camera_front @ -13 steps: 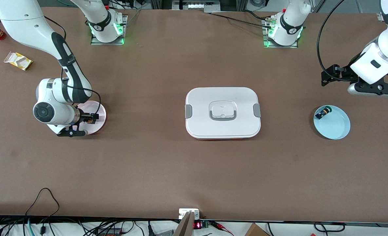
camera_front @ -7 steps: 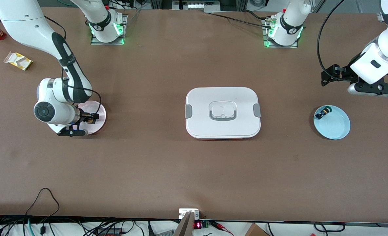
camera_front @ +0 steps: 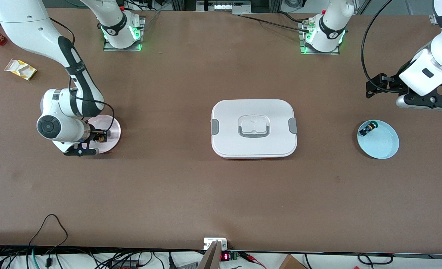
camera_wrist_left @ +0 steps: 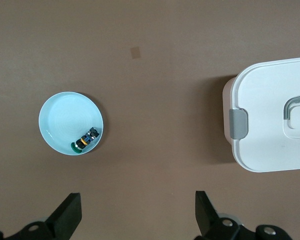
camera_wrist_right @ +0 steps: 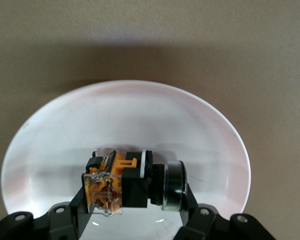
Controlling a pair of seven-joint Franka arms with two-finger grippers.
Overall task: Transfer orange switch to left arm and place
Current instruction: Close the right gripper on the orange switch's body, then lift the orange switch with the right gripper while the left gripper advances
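Right gripper: jaws clamped on the orange switch, one finger against each side of its body, as the right wrist view shows. The switch lies on its side, orange part at one end, black cylindrical cap at the other. It sits in the pink plate; whether it rests on the plate floor or is raised just clear of it cannot be told. In the front view the right gripper is down at the pink plate, which stands toward the right arm's end of the table, at about 9 o'clock from the box and well apart from it.

Left gripper: jaws wide apart, nothing between them. In the front view the left gripper hangs in the air at the left arm's end of the table, at about 1 o'clock from the light blue plate. This arm waits.

The light blue plate holds a small black switch with blue-green parts, lying against the rim. In the front view that switch sits at about 10 o'clock in the plate. The plate stands at 3 o'clock from the box.

The box is at table centre, lid on, grey clips at both ends, between the two plates.

A yellow wrapper lies at about 11 o'clock from the pink plate.
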